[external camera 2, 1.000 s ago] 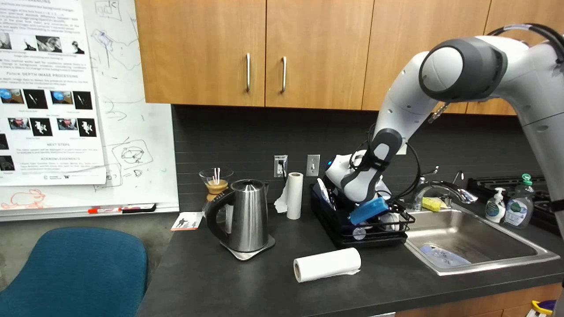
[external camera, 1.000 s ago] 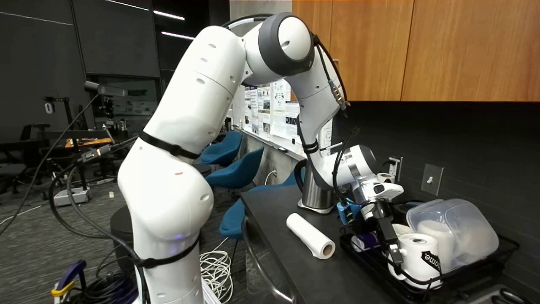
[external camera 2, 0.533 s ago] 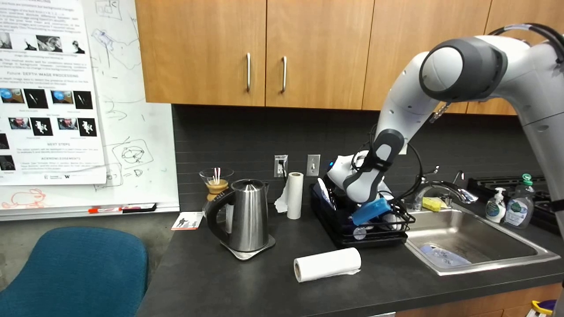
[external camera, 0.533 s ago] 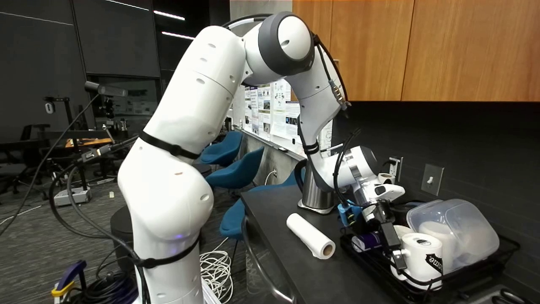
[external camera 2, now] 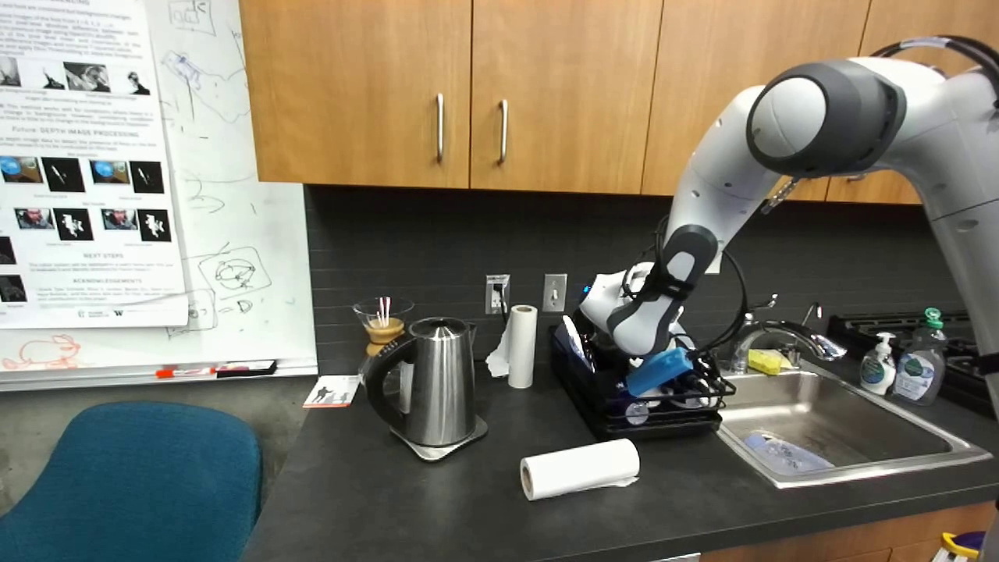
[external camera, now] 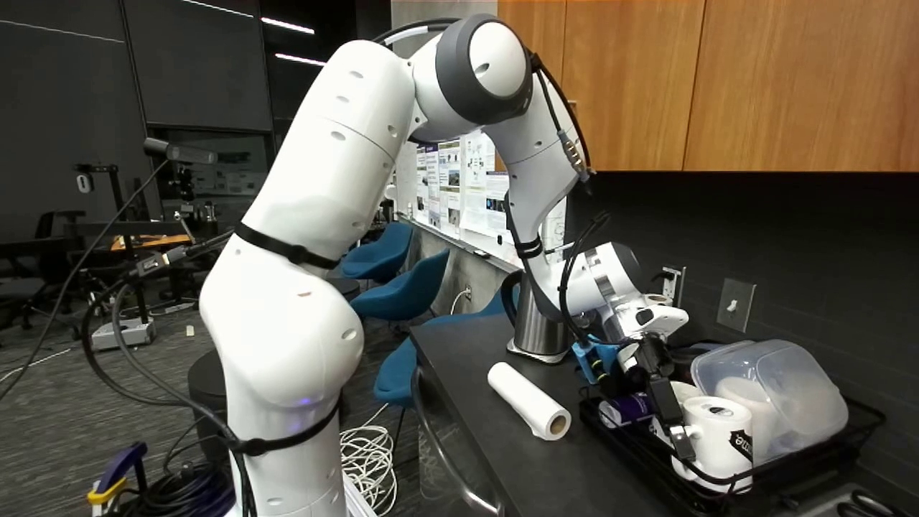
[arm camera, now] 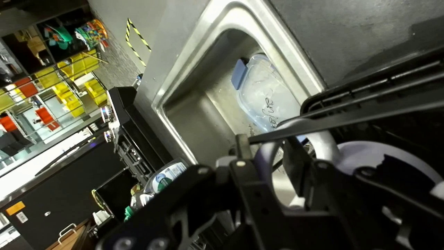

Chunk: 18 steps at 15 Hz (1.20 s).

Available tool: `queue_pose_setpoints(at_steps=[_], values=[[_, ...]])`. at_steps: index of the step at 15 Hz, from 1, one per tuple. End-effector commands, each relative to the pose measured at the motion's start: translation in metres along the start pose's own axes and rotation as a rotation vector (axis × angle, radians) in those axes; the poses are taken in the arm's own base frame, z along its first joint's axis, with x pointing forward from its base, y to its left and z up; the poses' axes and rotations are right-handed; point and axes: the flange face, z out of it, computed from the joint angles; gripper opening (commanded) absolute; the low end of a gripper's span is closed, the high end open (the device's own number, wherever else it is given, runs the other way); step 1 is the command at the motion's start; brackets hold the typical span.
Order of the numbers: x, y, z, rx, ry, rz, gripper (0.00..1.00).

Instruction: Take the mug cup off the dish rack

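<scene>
The white mug cup (external camera: pixel 711 439) with a black marking stands in the black dish rack (external camera 2: pixel 655 429). Its handle (arm camera: pixel 323 143) points towards my gripper (arm camera: pixel 266 146). In the wrist view one of my fingers (arm camera: pixel 299 165) reaches through the handle loop, while the opposite finger lies along the loop's outer side. The jaws are partway together, with a gap showing between the handle and the inner finger. A dark rack bar (arm camera: pixel 374 116) crosses over the handle. In an exterior view the gripper (external camera: pixel 680 441) is at the mug's handle side, one finger hidden.
Beside the mug in the rack are a clear plastic container (external camera: pixel 790 402) and a purple item (external camera: pixel 628 409). A paper towel roll (external camera 2: pixel 577 468) lies on the counter before the rack. The sink (external camera 2: pixel 866 470) with its faucet (external camera 2: pixel 769 332) adjoins the rack.
In an exterior view my fingertip has moved slightly right and down. The mug has turned a little, so its black marking faces farther away. The elbow has risen slightly.
</scene>
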Motion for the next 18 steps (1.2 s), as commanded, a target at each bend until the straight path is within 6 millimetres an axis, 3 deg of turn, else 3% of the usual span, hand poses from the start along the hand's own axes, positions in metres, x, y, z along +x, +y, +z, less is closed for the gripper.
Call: queue_pose_setpoints(at_steps=[1,4,18], values=[[0.008,0.009,0.001,-0.014,0.035,0.057,0.07],[0.006,0.012,-0.003,-0.03,0.046,0.101,0.03],[0.014,0.043,-0.013,-0.169,0.053,0.388,0.04]])
